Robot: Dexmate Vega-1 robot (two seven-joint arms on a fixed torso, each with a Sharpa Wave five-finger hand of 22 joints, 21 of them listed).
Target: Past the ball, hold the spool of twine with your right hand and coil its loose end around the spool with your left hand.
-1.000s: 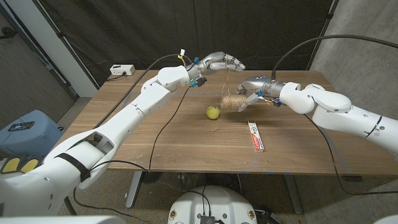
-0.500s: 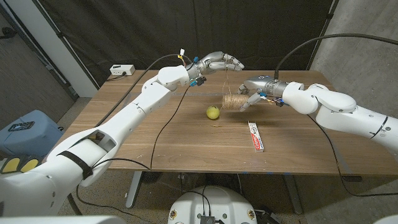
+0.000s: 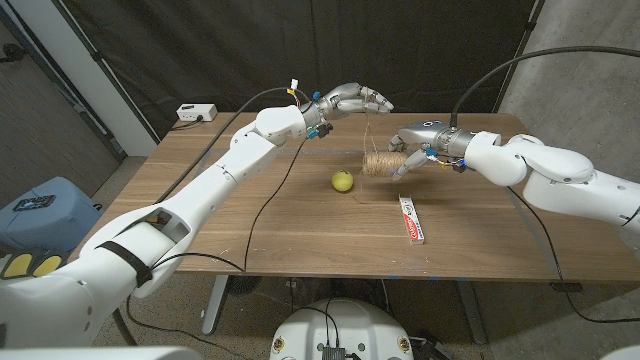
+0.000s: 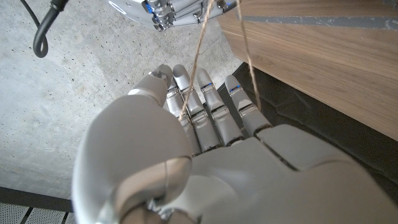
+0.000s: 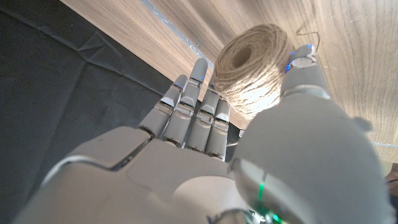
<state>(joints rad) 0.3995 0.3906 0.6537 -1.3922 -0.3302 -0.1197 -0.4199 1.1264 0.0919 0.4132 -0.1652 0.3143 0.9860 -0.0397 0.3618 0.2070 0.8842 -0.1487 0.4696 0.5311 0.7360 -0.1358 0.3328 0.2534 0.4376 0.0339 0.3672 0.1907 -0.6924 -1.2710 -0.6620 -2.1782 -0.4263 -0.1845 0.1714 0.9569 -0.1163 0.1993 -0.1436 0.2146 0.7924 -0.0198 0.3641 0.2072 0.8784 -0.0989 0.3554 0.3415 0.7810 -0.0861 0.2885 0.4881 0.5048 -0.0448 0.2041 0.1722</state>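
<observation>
A tan spool of twine (image 3: 379, 163) is held on its side above the wooden table (image 3: 300, 225), just past a yellow-green ball (image 3: 343, 181). My right hand (image 3: 412, 142) grips the spool from its right side; in the right wrist view the spool sits between the thumb and the nearly straight fingers. My left hand (image 3: 358, 98) hovers above and behind the spool, holding the loose end of twine (image 3: 369, 128), which runs taut down to the spool. In the left wrist view the twine (image 4: 199, 46) passes over the left hand's fingers (image 4: 186, 106).
A red and white toothpaste box (image 3: 411, 219) lies on the table in front of the right hand. A white power box (image 3: 197, 113) sits at the table's far left corner. A black cable (image 3: 262, 205) crosses the table's left half.
The right hand and the spool have shifted slightly to the right and away from the ball. The left hand keeps its place above with the twine.
</observation>
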